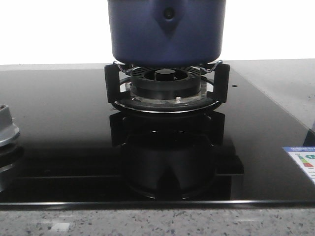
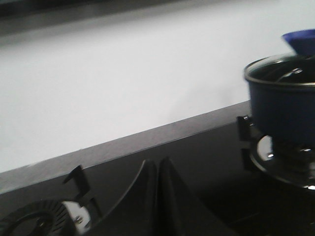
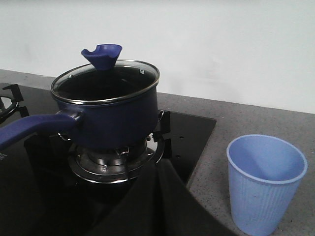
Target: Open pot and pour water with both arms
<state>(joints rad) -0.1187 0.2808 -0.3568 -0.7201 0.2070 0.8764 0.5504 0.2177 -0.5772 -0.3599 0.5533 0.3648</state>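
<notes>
Pot (image 3: 106, 115) sitting on burner stand (image 1: 166, 91), glass lid (image 3: 105, 78) still on, cup (image 3: 266, 184) waiting empty on tabletop (image 3: 246, 123). Both grippers, left gripper (image 2: 157, 196) and right gripper (image 3: 156, 201), pressed together, holding nothing; nothing started.

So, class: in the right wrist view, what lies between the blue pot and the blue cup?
Between the pot and the cup lie only the black cooktop's corner and bare speckled counter; no other object stands there.
</notes>
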